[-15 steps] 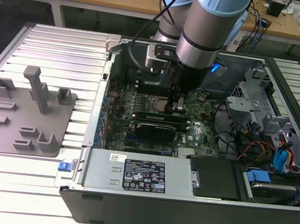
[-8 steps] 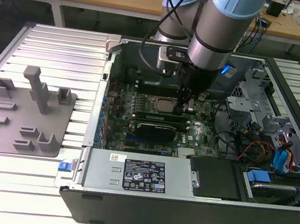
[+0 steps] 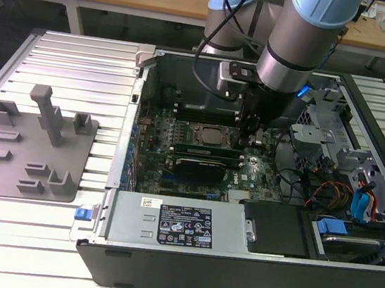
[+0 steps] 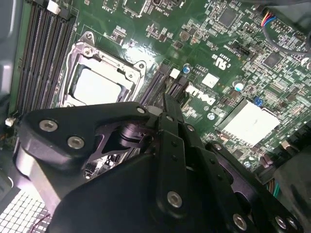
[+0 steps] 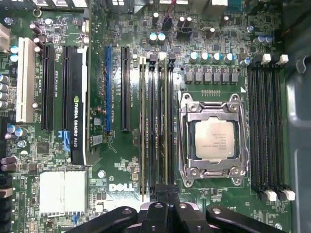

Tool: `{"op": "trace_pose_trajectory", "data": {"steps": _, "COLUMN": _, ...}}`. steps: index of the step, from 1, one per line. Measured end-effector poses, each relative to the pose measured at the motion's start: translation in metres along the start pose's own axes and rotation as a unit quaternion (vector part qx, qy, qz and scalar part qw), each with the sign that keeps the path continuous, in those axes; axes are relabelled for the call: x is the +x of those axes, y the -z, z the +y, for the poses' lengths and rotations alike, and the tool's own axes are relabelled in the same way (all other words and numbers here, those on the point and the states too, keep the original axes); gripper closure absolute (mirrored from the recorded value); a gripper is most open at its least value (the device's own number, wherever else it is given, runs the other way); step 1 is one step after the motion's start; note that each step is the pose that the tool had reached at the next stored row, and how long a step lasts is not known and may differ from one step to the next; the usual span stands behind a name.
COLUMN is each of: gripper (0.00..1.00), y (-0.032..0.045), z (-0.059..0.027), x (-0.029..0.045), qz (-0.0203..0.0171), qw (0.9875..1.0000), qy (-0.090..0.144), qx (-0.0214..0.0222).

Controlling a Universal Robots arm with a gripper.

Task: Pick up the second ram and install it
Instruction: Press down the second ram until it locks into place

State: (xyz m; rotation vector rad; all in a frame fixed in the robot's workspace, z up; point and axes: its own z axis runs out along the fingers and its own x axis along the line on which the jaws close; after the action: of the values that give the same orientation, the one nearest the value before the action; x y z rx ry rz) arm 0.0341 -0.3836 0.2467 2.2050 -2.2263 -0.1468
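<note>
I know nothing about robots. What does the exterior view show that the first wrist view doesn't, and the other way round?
The exterior view takes in the surroundings: the robot arm, the grey holder block on the slatted table, and the computer case. The first wrist view gives close detail: a row of small capacitors and the ribbed heat sink. Both share the motherboard, the processor and the gripper, which hangs over the memory slots beside the processor.
</note>
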Motion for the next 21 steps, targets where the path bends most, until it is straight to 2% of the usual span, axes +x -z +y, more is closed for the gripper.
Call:
{"op": "trace_pose_trajectory", "data": {"steps": 7, "gripper": 0.92, "y": -0.0069, "z": -0.0005, "x": 0.0, "qz": 0.0001, "qw": 1.0, "qy": 0.0, "qx": 0.0004}}
{"op": "trace_pose_trajectory", "data": {"steps": 11, "gripper": 0.92, "y": -0.0085, "z": -0.0006, "x": -0.0031, "qz": 0.0, "qw": 1.0, "qy": 0.0, "qx": 0.0004}}
{"op": "trace_pose_trajectory", "data": {"steps": 21, "gripper": 0.92, "y": -0.0129, "z": -0.0025, "x": -0.0029, "qz": 0.0006, "qw": 1.0, "qy": 0.0, "qx": 0.0004}}
